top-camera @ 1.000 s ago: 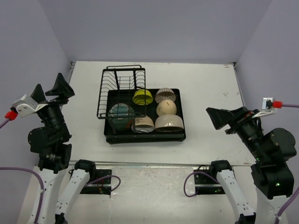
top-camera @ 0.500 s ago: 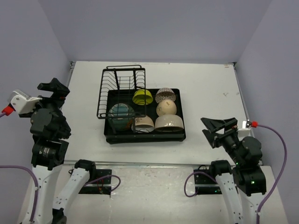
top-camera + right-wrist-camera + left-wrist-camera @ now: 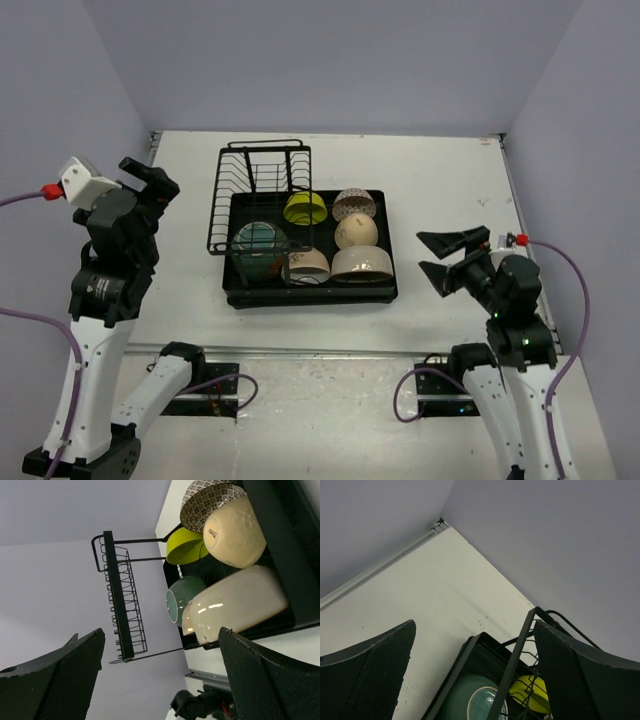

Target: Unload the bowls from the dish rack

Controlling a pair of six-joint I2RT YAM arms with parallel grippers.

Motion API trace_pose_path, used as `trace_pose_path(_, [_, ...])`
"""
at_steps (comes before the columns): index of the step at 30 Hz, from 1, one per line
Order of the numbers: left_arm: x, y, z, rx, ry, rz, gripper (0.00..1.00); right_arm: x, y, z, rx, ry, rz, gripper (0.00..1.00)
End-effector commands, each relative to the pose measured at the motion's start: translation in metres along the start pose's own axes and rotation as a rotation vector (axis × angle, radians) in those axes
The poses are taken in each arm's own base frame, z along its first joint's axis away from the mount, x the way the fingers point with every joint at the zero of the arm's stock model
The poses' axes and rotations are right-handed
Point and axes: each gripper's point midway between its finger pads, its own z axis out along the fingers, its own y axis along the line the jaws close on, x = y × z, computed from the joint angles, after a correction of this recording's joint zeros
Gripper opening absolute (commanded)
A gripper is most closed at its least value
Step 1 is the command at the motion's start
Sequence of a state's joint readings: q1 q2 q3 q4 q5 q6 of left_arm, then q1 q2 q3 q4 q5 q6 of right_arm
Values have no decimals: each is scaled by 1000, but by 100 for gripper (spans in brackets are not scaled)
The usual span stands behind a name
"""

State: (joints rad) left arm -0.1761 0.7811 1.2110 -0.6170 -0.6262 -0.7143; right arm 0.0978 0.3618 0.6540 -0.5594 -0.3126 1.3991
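Observation:
The black dish rack (image 3: 232, 288) sits mid-table with its upright wire holder (image 3: 258, 185) at the left. In its tray are the yellow-green bowl (image 3: 305, 208), brown-patterned bowl (image 3: 354, 203), smooth cream bowl (image 3: 356, 231), large beige bowl (image 3: 361, 263), brown-banded cream bowl (image 3: 308, 265) and teal bowl (image 3: 260, 240). My left gripper (image 3: 153, 180) is open and empty, raised left of the rack. My right gripper (image 3: 432, 256) is open and empty, right of the rack. The left wrist view shows the teal bowl (image 3: 470, 700) and yellow-green bowl (image 3: 535, 692). The right wrist view shows the large beige bowl (image 3: 240, 600).
White table (image 3: 440, 180) with bare surface left, right and behind the rack. Grey walls close it in on three sides. A metal rail (image 3: 300, 352) runs along the near edge above the arm bases.
Both arms have swung in from their outer poses. The left gripper moved right toward the rack's left side. The right gripper moved left and down toward its right side. The bowls have not moved.

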Motion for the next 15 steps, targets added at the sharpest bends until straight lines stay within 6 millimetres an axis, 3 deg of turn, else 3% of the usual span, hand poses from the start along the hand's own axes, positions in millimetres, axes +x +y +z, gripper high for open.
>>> trace_pose_path(1, [-4,-20,-9,85,57,-1,100,1,69,2,-154,60,-179,95])
trace_pose_path(5, [-27,-26,-24,153,-10,-40,100,1,106,22,-165,123,-229,96])
trace_pose_path(6, [-26,-23,-24,156,-30,-39,100,4,123,28,-198,139,-232,96])
trace_pose_path(8, [-46,-21,-34,184,-120,-97,100,8,138,35,-219,152,-223,96])
trace_pose_path(10, [-48,-18,-34,173,-133,-44,100,24,160,47,-252,190,-228,96])
trace_pose_path(11, [-37,-22,-24,158,-85,0,100,30,169,51,-268,197,-231,96])
trace_pose_path(12, [-47,-28,-26,157,-76,10,100,39,176,54,-292,217,-244,96])
trace_pose_path(13, [-34,-22,-22,115,-15,60,100,55,184,59,-297,247,-248,96])
trace_pose_path(15, [-32,-29,-15,110,12,80,100,65,187,61,-293,252,-257,96])
